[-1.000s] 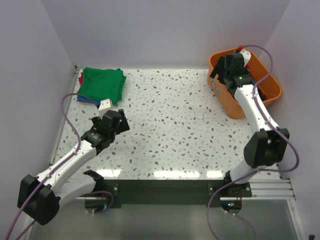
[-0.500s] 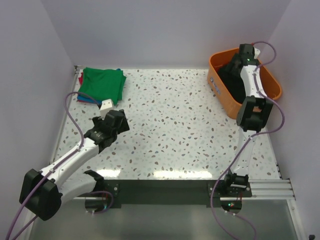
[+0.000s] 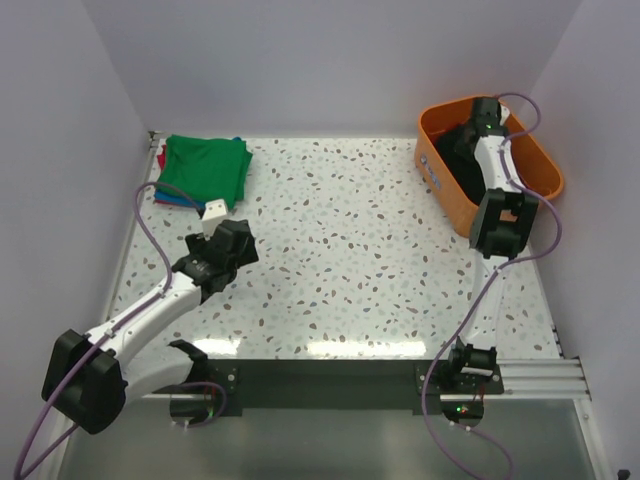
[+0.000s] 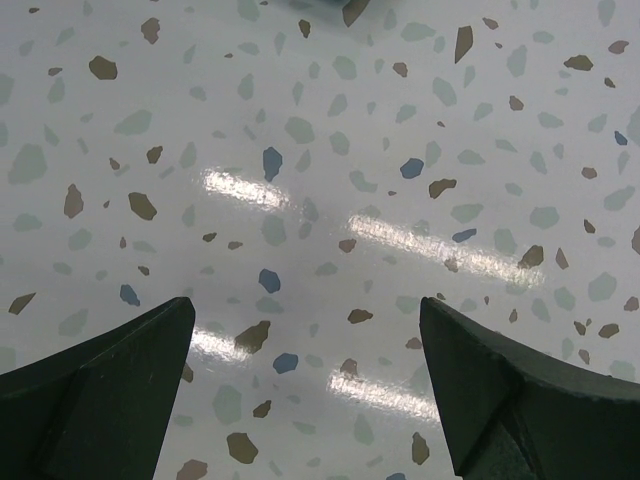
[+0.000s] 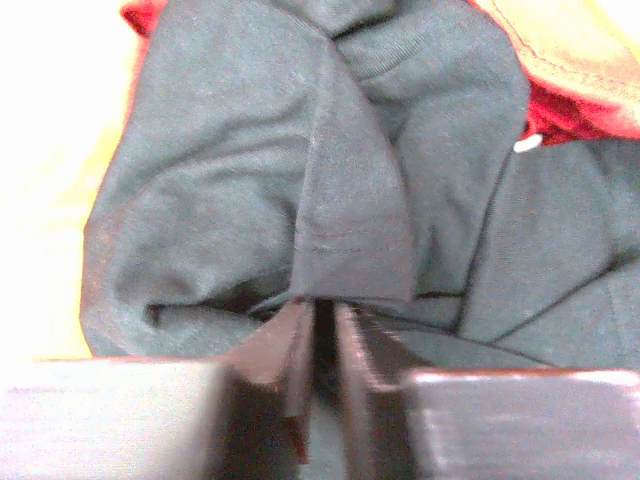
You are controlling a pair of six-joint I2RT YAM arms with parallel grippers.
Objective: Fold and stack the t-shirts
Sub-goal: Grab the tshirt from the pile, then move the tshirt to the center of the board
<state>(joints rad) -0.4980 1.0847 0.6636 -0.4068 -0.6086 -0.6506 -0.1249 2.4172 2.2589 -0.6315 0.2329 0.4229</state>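
Note:
A dark grey t-shirt (image 5: 250,150) lies crumpled in the orange basket (image 3: 545,180) at the back right, with a red garment (image 5: 575,105) beside it. My right gripper (image 5: 323,305) reaches down into the basket (image 5: 50,200) and is shut on a fold of the dark t-shirt (image 3: 462,152). In the top view the right gripper (image 3: 480,122) sits over the basket's far end. A folded stack with a green t-shirt (image 3: 205,168) on top lies at the back left. My left gripper (image 4: 305,305) hangs open over bare speckled table; in the top view the left gripper (image 3: 222,242) is just in front of the stack.
The speckled white table (image 3: 340,250) is walled on the left, back and right. The basket stands against the right wall. Cables loop off both arms. A metal rail runs along the near edge.
My right arm has swung up over the basket and dipped in, and its jaws have closed on the dark t-shirt. The left arm has barely moved.

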